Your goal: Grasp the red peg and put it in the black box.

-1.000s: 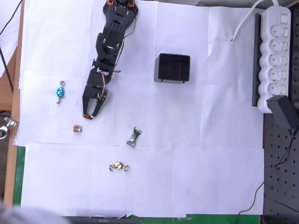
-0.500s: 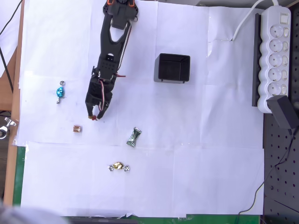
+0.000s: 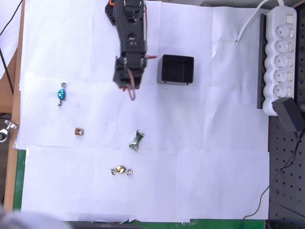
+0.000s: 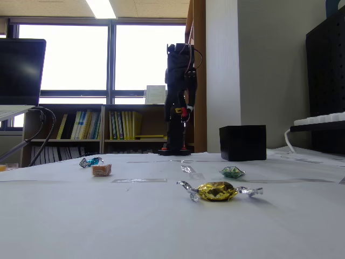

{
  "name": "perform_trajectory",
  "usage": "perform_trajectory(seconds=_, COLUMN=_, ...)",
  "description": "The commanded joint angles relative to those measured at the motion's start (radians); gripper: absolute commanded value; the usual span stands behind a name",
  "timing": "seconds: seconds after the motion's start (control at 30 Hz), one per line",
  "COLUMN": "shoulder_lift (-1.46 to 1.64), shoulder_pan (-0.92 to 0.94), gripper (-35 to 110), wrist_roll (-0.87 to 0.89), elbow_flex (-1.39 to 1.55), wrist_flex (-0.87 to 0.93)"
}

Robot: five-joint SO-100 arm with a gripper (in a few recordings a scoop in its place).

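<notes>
holding the red peg (image 4: pixel 184 112) pinched in my raised gripper (image 4: pixel 182 113), i judged the pick done; i had it up off the table, just left of the black box (image 3: pixel 176 69) in the overhead view, drop still undone.

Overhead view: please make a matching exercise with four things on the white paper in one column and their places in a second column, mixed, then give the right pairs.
Things:
1. black box
2. blue candy
3. gold candy
4. brown square candy

Places, in the overhead view:
a. lowest in the picture of the four
b. just right of the gripper
c. near the left edge of the paper, highest of the candies
d. below the blue candy, left of the green candy

Pairs: 1-b, 2-c, 3-a, 4-d
</notes>
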Motion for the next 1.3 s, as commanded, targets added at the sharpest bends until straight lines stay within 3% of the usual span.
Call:
perform_trajectory(seconds=0.0, shoulder_lift=-0.084, shoulder_pan=-0.127, gripper=0, wrist_roll=0.040, elbow_flex=0.071, wrist_flex=-0.020)
perform_trajectory(seconds=0.2, shoulder_lift=-0.084, shoulder_pan=-0.310, gripper=0, wrist_roll=0.080, elbow_flex=0.074, wrist_flex=-0.063)
perform_trajectory(seconds=0.53, shoulder_lift=-0.080, shoulder_pan=-0.534, gripper=0, wrist_roll=0.143, elbow_flex=0.092, wrist_flex=0.038)
perform_trajectory(seconds=1.17, shoulder_lift=-0.078, shoulder_pan=-0.548, gripper=4, wrist_roll=0.089, elbow_flex=0.048, wrist_flex=-0.058)
perform_trajectory(seconds=1.27, shoulder_lift=-0.084, shoulder_pan=-0.543, gripper=16, wrist_roll=0.080, elbow_flex=0.037, wrist_flex=-0.069)
